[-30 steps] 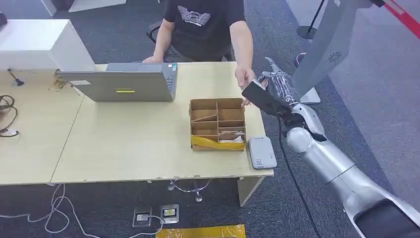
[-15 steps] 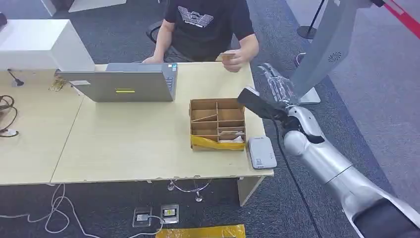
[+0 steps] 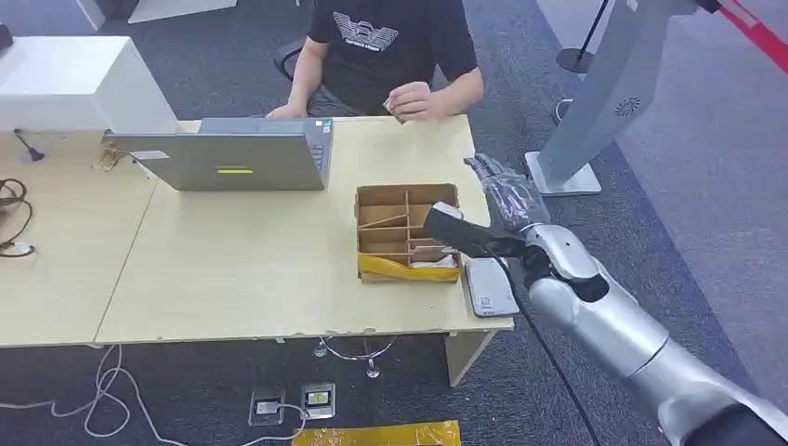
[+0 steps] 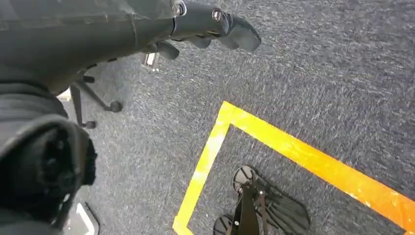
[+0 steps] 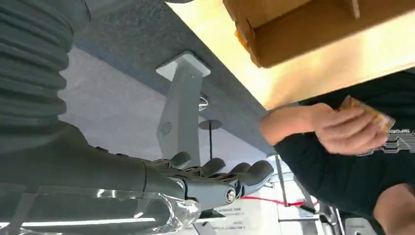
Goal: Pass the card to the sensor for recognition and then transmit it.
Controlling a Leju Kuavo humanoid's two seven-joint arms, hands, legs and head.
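We see the card (image 5: 368,112) in the person's hand (image 3: 411,100) at the far edge of the table (image 3: 232,269), pinched between the fingers, well apart from our right hand (image 3: 502,197). Our right hand hangs over the table's right end, just beside the cardboard box (image 3: 407,232), fingers apart and holding nothing. The sensor (image 3: 490,286) lies flat at the near right corner, partly under our forearm, just beside the box. A grey laptop (image 3: 232,158) stands near the person's other arm. Our left hand (image 4: 205,24) hangs over the carpet, above a yellow tape line (image 4: 293,147), its fingers loosely extended and empty.
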